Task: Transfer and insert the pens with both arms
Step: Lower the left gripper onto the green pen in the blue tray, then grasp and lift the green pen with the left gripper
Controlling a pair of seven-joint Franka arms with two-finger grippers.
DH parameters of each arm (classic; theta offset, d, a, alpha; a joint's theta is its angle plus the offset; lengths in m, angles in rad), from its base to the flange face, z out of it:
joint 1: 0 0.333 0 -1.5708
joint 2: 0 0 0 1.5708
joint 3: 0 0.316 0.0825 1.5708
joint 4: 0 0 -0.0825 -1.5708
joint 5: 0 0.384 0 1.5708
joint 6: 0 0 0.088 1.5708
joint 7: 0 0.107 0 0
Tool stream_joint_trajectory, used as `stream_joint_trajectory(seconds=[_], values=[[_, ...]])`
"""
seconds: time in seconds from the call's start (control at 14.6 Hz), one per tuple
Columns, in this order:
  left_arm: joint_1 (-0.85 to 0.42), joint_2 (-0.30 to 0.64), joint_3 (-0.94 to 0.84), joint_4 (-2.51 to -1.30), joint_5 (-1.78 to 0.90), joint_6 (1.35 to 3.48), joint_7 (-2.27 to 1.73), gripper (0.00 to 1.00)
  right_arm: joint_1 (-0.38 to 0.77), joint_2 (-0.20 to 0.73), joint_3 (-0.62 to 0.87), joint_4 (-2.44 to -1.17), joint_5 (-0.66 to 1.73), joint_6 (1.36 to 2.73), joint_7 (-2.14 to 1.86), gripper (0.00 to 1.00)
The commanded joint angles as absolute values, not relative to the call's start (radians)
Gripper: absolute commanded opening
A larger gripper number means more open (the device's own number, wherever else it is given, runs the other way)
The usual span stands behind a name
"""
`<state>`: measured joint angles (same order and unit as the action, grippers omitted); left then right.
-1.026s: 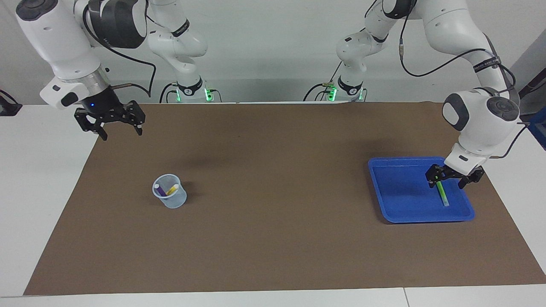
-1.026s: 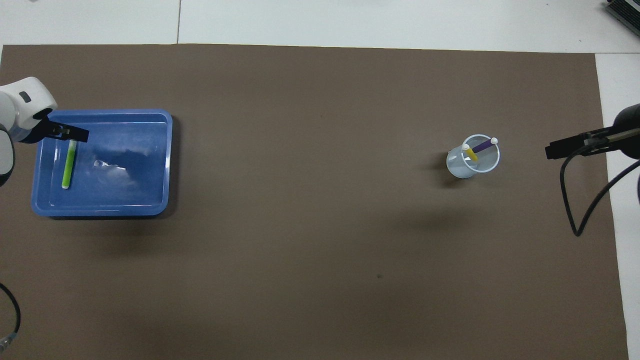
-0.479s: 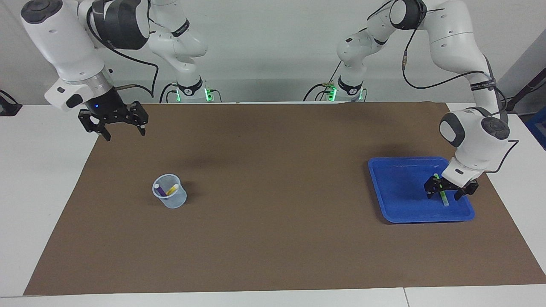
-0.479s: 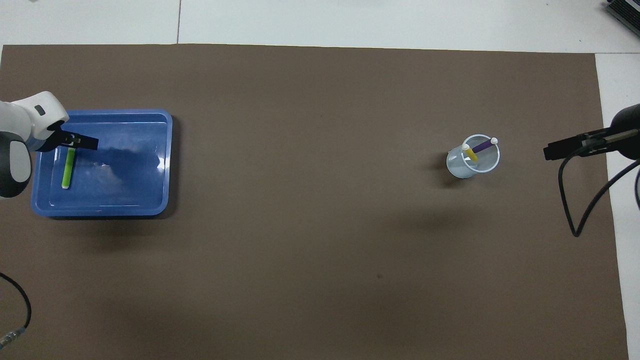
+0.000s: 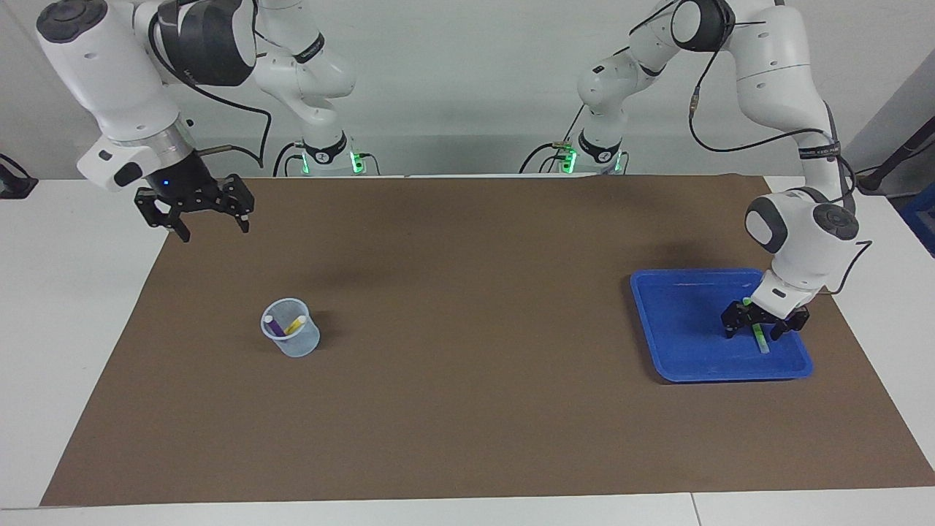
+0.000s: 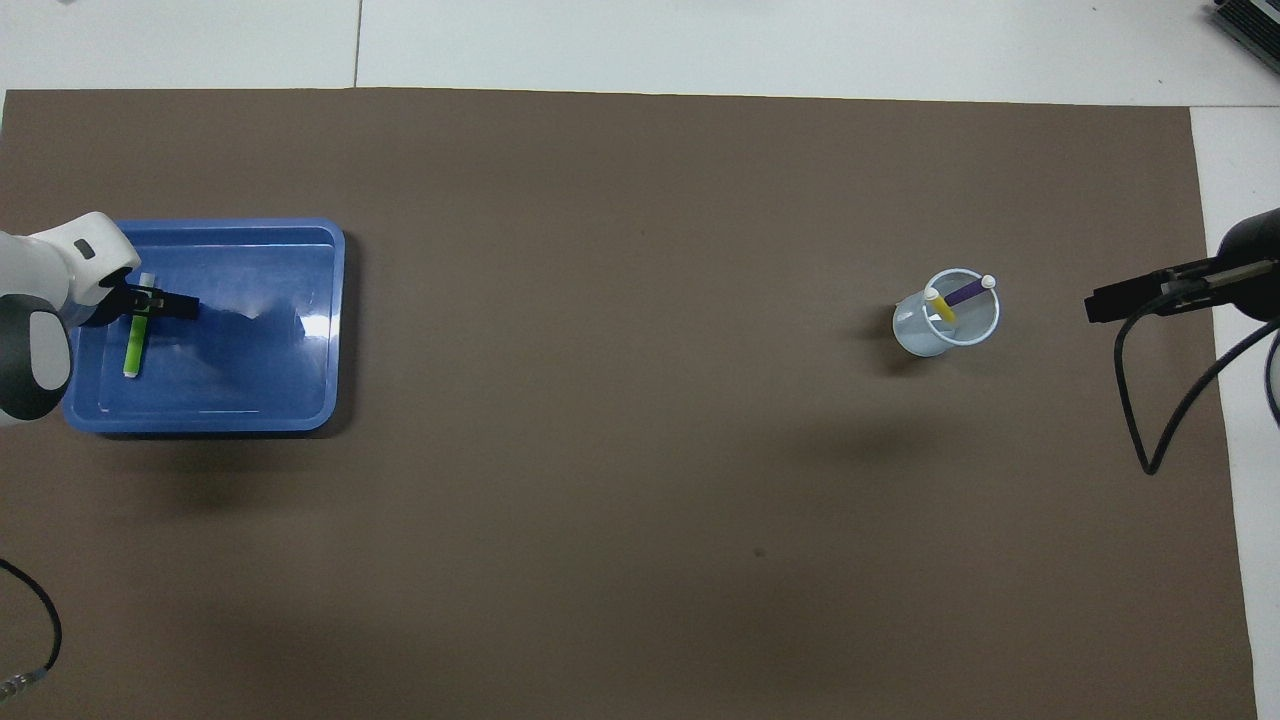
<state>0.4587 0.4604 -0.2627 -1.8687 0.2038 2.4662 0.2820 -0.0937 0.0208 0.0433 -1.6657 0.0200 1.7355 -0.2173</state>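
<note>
My left gripper (image 5: 762, 328) spread wide, low in blue tray (image 5: 679, 321), fingers straddling green pen (image 5: 758, 337); not clamped yet. Purple pen (image 5: 276, 328) and yellow pen (image 5: 295, 324) already stand in clear cup (image 5: 291, 337). Green pen left to transfer. My right gripper (image 5: 208, 221) waits, spread and empty, over mat edge. Tray rim close beside left gripper; bare mat between tray and cup.
</note>
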Motion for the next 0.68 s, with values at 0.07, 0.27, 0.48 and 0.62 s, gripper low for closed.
stream_joint_trajectory(seconds=[0.07,0.27,0.48,0.62], values=[[0.468,0.449,-0.268,-1.888,0.221,2.482,0.279,0.78,-0.095,-0.002,0.048,-1.704,0.011,1.756,-0.201,1.00],[0.465,0.449,-0.268,-1.887,0.221,2.473,0.278,0.51,-0.098,-0.002,0.046,-1.704,0.011,1.758,-0.201,1.00],[0.462,0.449,-0.268,-1.882,0.221,2.465,0.278,0.26,-0.103,-0.002,0.046,-1.704,0.011,1.756,-0.202,1.00],[0.459,0.449,-0.268,-1.879,0.221,2.450,0.278,0.08,-0.106,-0.006,0.048,-1.712,0.011,1.759,-0.206,1.00]])
